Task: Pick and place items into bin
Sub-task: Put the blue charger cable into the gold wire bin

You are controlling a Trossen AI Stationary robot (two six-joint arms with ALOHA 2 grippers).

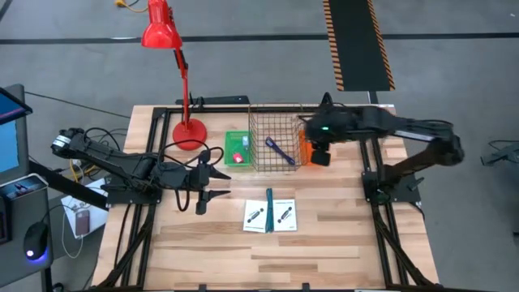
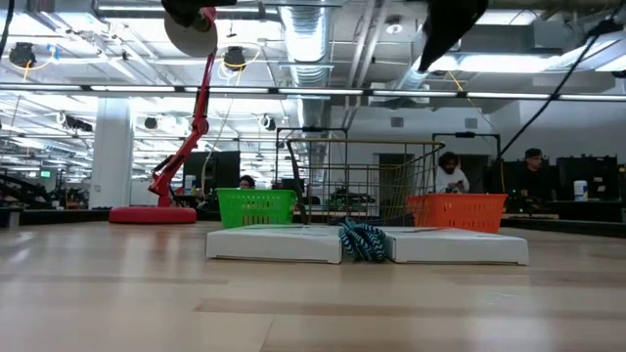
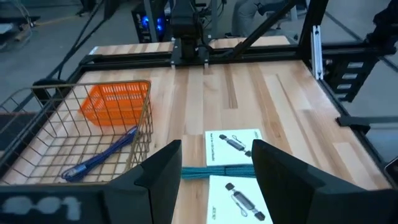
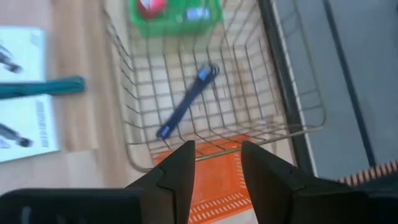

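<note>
Two white cards lie flat on the table with the teal cord bundle between them. The blue-purple strap lies on the floor of the wire basket. A small red block and a pale blue square sit in the green basket. My left gripper is open and hovers left of the cards, pointing at them. My right gripper is open, above the orange basket at the wire basket's right wall.
A red desk lamp stands on its round base at the far left of the table, its arm reaching up over the far edge. Black frame rails run along both sides. Bare wood lies toward the near edge. People show in the room beyond.
</note>
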